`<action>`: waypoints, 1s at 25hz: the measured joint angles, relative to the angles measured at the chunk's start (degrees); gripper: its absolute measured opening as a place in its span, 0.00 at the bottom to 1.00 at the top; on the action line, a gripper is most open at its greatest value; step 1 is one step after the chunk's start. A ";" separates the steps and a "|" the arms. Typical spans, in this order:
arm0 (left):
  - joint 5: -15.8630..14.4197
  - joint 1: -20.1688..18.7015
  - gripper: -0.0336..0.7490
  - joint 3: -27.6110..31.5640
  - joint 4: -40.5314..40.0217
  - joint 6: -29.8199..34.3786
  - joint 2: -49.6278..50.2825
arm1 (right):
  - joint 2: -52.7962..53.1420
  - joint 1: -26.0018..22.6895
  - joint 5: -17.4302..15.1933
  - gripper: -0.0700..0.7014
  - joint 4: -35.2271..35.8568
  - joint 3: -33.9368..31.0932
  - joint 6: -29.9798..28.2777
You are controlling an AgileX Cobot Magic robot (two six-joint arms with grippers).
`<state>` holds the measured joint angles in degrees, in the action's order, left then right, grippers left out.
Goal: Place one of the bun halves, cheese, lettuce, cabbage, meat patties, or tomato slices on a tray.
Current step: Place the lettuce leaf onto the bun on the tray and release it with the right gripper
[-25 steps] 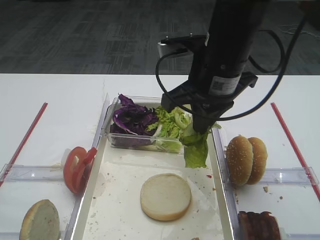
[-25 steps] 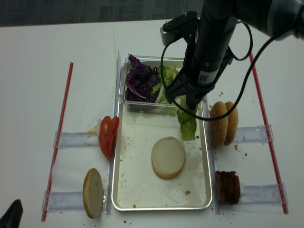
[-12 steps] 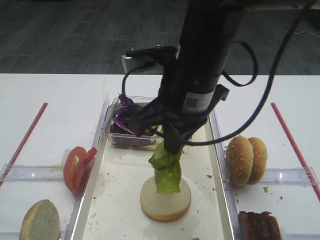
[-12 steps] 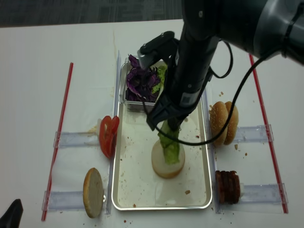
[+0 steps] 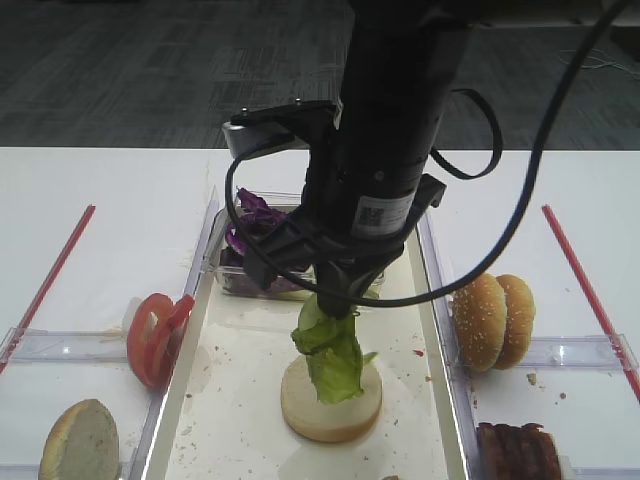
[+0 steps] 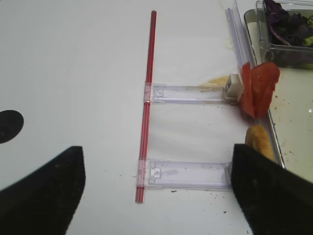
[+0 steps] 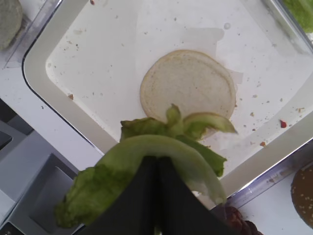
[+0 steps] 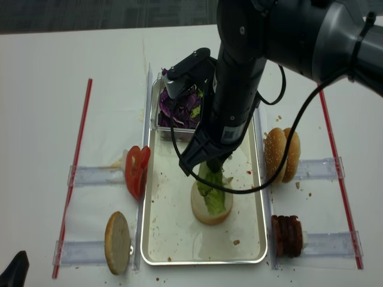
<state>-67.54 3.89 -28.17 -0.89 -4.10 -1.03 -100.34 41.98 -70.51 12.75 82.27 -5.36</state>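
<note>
My right gripper (image 5: 335,300) is shut on a light green lettuce (image 5: 330,355) leaf that hangs down over a pale bun half (image 5: 330,408) lying cut face up on the tray (image 5: 235,390). In the right wrist view the lettuce (image 7: 146,156) wraps my closed fingertips above the bun half (image 7: 188,85). Its lower end reaches the bun's top; I cannot tell if they touch. My left gripper (image 6: 156,191) stands open over bare table, left of the tray. No cheese is in view.
A clear tub with purple cabbage (image 8: 179,107) sits at the tray's far end. Tomato slices (image 8: 136,170) and another bun half (image 8: 118,242) stand left of the tray. Sesame bun halves (image 8: 282,154) and meat patties (image 8: 287,235) stand on its right. Red strips (image 8: 75,173) border the work area.
My right gripper carried the lettuce leaf from beside the tub toward the near side and left, and now holds it over the bun half. The left gripper has not moved.
</note>
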 joint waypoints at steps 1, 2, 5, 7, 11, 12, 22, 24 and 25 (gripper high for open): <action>0.00 0.00 0.80 0.00 0.00 0.00 0.00 | 0.00 0.00 0.00 0.14 0.00 0.00 0.00; 0.00 0.00 0.80 0.00 0.00 0.00 0.00 | -0.10 0.00 0.00 0.14 0.00 0.00 0.00; 0.00 0.00 0.80 0.00 0.00 0.00 0.00 | -1.43 0.00 0.00 0.14 -0.10 0.00 0.00; 0.00 0.00 0.80 0.00 0.00 0.00 0.00 | -2.61 0.00 0.12 0.14 -0.10 0.00 0.00; 0.00 0.00 0.80 0.00 0.00 0.00 0.00 | -4.78 0.00 0.83 0.14 -0.10 0.00 0.00; 0.00 0.00 0.80 0.00 0.00 0.00 0.00 | -5.28 0.00 0.93 0.14 -0.23 0.00 0.00; 0.00 0.00 0.80 0.00 0.00 0.00 0.00 | -11.22 0.00 4.24 0.14 -1.49 0.00 -0.72; 0.00 0.00 0.80 0.00 0.00 0.00 0.00 | -12.54 0.00 4.82 0.14 -2.02 0.00 -0.85; 0.00 0.00 0.80 0.00 0.00 0.00 0.00 | -13.07 0.00 5.00 0.14 -2.02 0.00 -0.85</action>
<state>-67.54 3.89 -28.17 -0.89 -4.10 -1.03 -113.41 41.98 -65.51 10.73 82.27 -6.21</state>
